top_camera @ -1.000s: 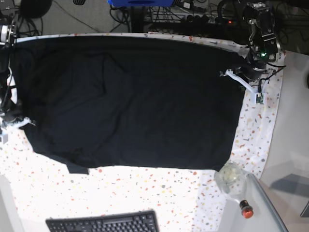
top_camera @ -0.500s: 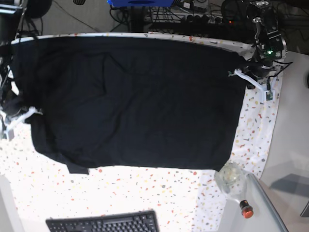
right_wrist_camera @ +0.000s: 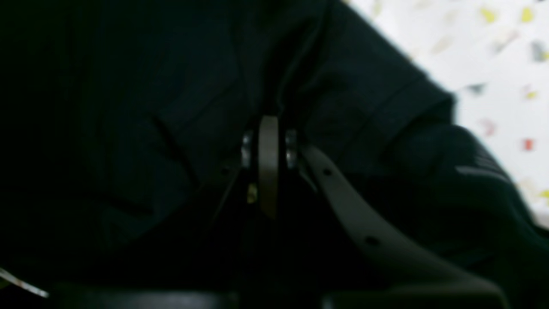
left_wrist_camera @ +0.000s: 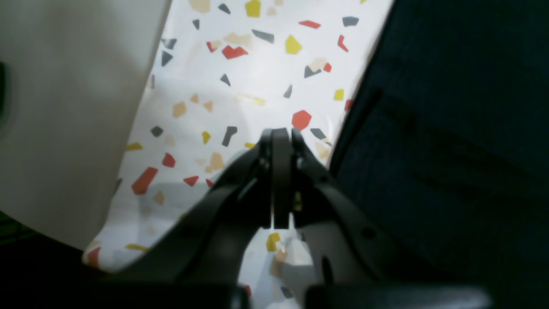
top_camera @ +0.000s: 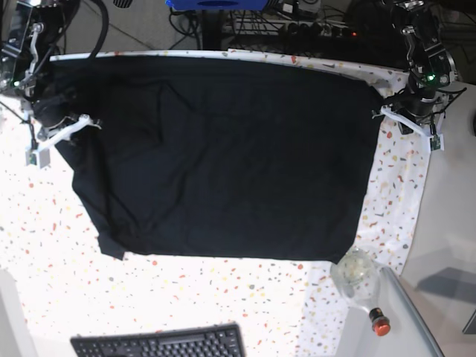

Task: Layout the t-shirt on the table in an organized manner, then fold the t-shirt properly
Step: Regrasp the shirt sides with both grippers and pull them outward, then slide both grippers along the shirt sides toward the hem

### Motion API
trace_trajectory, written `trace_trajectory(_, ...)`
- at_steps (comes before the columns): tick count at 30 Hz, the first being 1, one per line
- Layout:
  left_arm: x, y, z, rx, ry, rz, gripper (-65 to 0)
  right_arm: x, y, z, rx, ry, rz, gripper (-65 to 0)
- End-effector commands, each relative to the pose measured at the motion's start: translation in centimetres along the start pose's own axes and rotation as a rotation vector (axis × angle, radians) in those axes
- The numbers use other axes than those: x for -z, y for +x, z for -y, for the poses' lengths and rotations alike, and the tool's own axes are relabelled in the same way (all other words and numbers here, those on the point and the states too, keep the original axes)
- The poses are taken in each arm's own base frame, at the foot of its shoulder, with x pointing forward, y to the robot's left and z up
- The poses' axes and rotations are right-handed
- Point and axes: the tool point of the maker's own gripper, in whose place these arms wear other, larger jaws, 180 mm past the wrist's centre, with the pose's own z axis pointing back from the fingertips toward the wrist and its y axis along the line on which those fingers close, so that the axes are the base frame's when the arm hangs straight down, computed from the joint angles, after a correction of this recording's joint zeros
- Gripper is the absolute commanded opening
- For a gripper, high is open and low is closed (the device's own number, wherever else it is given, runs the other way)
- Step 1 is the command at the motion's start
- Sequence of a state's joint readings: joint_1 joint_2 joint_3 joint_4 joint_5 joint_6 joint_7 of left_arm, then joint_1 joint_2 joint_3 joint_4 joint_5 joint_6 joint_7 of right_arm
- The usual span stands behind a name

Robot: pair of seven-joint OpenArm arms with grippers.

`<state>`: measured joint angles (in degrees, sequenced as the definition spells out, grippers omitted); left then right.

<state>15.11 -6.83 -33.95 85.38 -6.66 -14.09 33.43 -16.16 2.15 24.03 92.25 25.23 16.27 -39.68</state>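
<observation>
T-shirt: the black t-shirt point(top_camera: 238, 171) lies spread over the middle of the tabletop point(top_camera: 223, 297), with its lower edge mostly flat.
T-shirt's side under the right arm: drawn up in folds that run to the fingertips; a small bunched corner shows at the lower left of the base view.
Right fingers: the right fingers point(right_wrist_camera: 268, 146) are clamped on the t-shirt's fabric.
Left fingers: the left fingers point(left_wrist_camera: 281, 171) are together, with nothing between them, over the tabletop just beside the t-shirt's edge.
Tabletop cloth: white, flecked with red, yellow, tan and grey.
Clear container: the clear container point(top_camera: 355, 275), with a red-orange end point(top_camera: 379, 324), sits near the t-shirt's lower corner on the left arm's side.
Keyboard: the black keyboard point(top_camera: 160, 345) is at the bottom of the base view, apart from the t-shirt and partly cut off.
</observation>
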Motion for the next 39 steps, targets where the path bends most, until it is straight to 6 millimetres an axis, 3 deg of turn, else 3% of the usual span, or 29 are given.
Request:
trace_trajectory(1, -0.2, 1.5, -0.4, 0.007, 0.008, 0.046, -65.0, -0.2, 1.0, -0.2, -0.003, 0.008, 0.038, -65.0)
trace_trajectory(5, -0.2, 1.5, -0.4, 0.008, 0.007, 0.046, -65.0, -0.3, 0.3, -0.3, -0.002, 0.01, 0.004, -65.0)
trace_trajectory(9, -0.2, 1.5, -0.4, 0.007, 0.008, 0.046, -65.0, -1.4, 2.5, -0.9, -0.033, 0.014, 0.061, -35.9)
trace_trajectory(11, -0.2, 1.5, -0.4, 0.007, 0.008, 0.046, -65.0, -1.9, 4.0, -1.3, -0.054, 0.016, 0.101, -28.8)
trace_trajectory(15, -0.2, 1.5, -0.5, 0.008, 0.009, 0.045, -65.0, -1.1, 8.5, -1.3, -0.081, 0.019, 0.167, -28.7)
trace_trajectory(20, -0.2, 1.5, -0.5, 0.008, 0.009, 0.045, -65.0, 2.8, 10.9, 0.5, -0.028, 0.018, 0.117, -28.7)
trace_trajectory(26, -0.1, 1.6, -1.1, 0.016, 0.015, 0.043, -65.0, 5.7, 10.1, 2.2, 0.046, 0.014, 0.021, -28.4)
trace_trajectory(39, -0.1, 1.6, -1.2, 0.021, 0.019, 0.042, -65.0, 6.3, 9.3, 1.4, 0.062, 0.034, 0.005, -28.7)
